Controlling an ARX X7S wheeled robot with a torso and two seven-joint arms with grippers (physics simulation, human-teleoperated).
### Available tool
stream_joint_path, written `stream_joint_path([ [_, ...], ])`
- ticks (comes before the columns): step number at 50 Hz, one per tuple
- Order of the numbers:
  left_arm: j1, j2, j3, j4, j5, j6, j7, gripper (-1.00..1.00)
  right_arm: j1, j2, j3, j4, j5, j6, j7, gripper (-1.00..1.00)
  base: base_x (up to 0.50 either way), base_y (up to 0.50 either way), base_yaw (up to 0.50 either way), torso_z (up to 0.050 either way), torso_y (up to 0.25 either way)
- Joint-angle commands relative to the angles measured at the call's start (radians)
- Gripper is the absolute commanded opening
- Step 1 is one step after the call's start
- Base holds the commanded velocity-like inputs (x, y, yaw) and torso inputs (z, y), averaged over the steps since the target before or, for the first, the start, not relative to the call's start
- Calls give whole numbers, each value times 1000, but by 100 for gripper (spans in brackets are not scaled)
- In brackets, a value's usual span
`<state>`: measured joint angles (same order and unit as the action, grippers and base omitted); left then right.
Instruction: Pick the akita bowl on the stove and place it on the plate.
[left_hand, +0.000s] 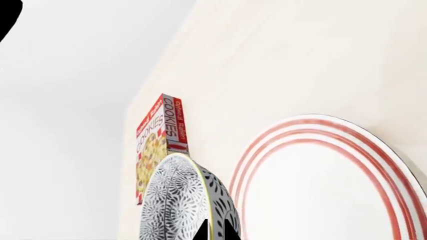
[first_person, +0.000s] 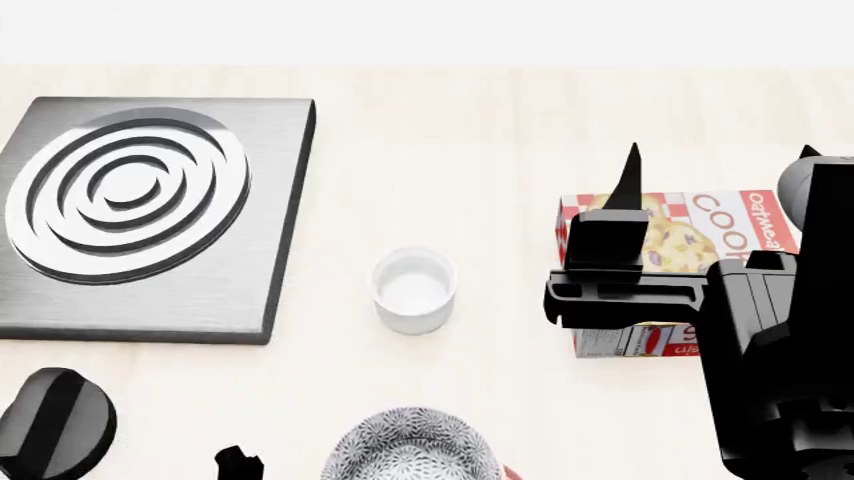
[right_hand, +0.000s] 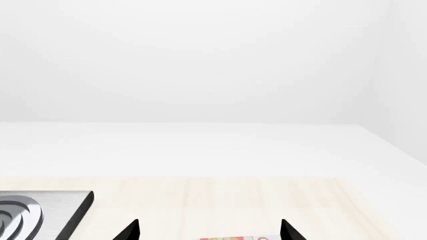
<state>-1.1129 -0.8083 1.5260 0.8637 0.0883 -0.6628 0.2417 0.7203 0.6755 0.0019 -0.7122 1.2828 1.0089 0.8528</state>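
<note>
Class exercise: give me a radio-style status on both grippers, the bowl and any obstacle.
Left gripper shut on speckled grey-black akita bowl, beside red-ringed white plate. Right gripper open, empty, above cookie box. Dark-grey ringed stove bare. Nothing in the way.

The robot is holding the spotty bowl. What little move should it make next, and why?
Probably shift the left gripper sideways until the akita bowl hangs over the plate. Its fingertips straddle the bowl's rim, the stove is bare, and the plate seems to lie beside the bowl, not under it yet.
</note>
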Motion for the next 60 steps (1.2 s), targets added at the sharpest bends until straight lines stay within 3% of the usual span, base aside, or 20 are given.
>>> stream_joint_path([
  [1, 27, 2, 7, -15, 29, 13, -31, -100, 0, 2, -3, 1, 1, -3, 1, 100, 0, 0, 0, 0, 0],
  [60, 132, 53, 34, -130, 50, 29, -121, -100, 0, 14, -16, 3, 5, -21, 7, 100, 0, 0, 0, 0, 0],
])
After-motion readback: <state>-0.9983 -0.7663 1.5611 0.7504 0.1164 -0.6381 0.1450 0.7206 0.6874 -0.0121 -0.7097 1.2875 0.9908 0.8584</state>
